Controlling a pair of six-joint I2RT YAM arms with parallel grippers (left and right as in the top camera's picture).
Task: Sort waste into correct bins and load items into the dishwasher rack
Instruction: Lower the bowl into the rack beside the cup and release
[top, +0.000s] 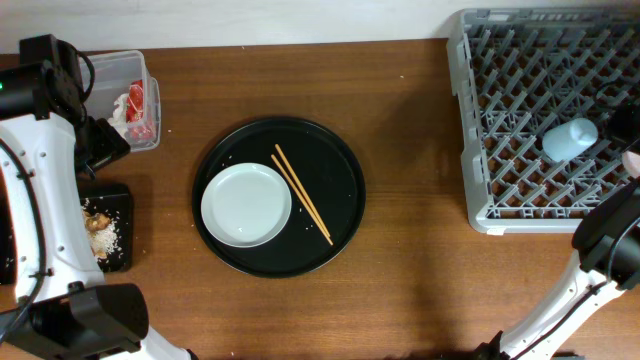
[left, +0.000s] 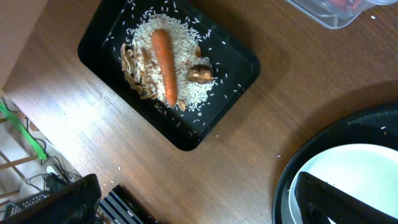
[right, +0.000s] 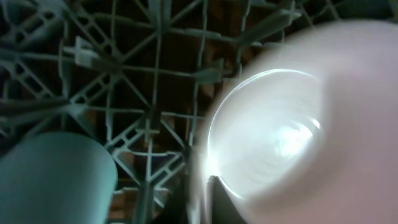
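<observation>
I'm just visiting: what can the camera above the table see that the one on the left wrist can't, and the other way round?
Only the overhead view shows the grey rack with a blue cup lying in it, and the chopsticks on the round black tray. Only the left wrist view shows the carrot lying on the rice. Both show the white plate, the round black tray, the flat black tray and the clear tub.
</observation>
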